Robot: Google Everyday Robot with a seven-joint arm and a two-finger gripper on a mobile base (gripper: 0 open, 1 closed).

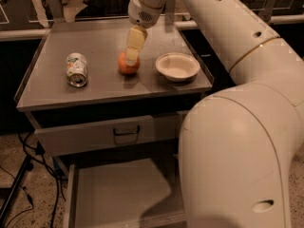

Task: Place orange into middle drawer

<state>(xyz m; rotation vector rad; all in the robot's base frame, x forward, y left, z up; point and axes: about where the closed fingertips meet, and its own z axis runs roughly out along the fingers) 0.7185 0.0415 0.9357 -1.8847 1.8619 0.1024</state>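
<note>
The orange (127, 68) sits on the grey cabinet top (99, 46), between a drink can and a bowl. My gripper (132, 57) hangs from the big white arm (237, 56) and is above the orange, hiding its upper part. The middle drawer (114, 189) is pulled open at the bottom of the view. Its flat grey inside shows nothing lying in it, and the arm's body hides its right part.
A white-and-green drink can (76, 69) lies on its side left of the orange. A cream bowl (177, 66) stands to its right. A shut drawer front with a black loop handle (126, 133) is above the open drawer. Cables (28, 175) lie on the floor at left.
</note>
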